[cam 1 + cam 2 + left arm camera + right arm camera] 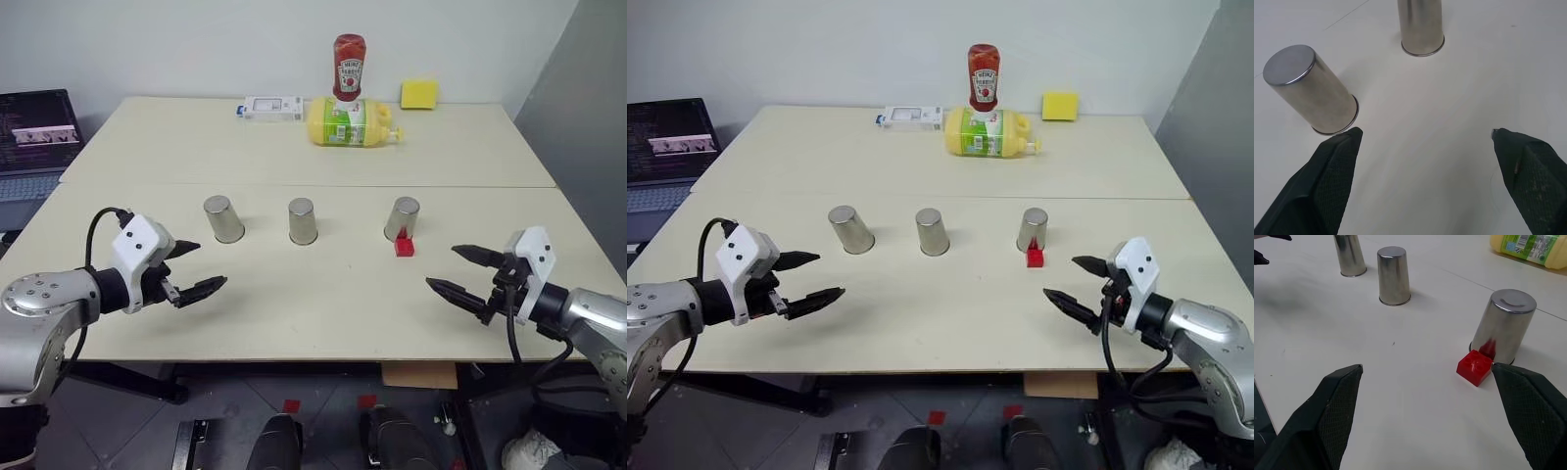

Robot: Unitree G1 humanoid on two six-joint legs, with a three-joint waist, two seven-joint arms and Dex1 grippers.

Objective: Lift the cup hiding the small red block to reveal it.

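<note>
From the head views, three cups stand upside down in a row on the table (294, 313): left cup (223, 218), middle cup (303, 221), right cup (402, 218), with the red block (404, 247) already in the open, touching or just in front of the right cup's base (so no cup hides it now). The left gripper (191, 269) and right gripper (460, 271) hover near the front edge, both with jaws wide and empty. A ketchup bottle (348, 67) sits on a yellow bottle (351, 122) at the back. The left wrist view looks between spread fingers at the left cup and the middle one. The right wrist view shows the block against the right cup's rim, between the spread fingers. Risk, as I judge it: a reach for the right cup could nudge the block away, or tip the cup
</note>
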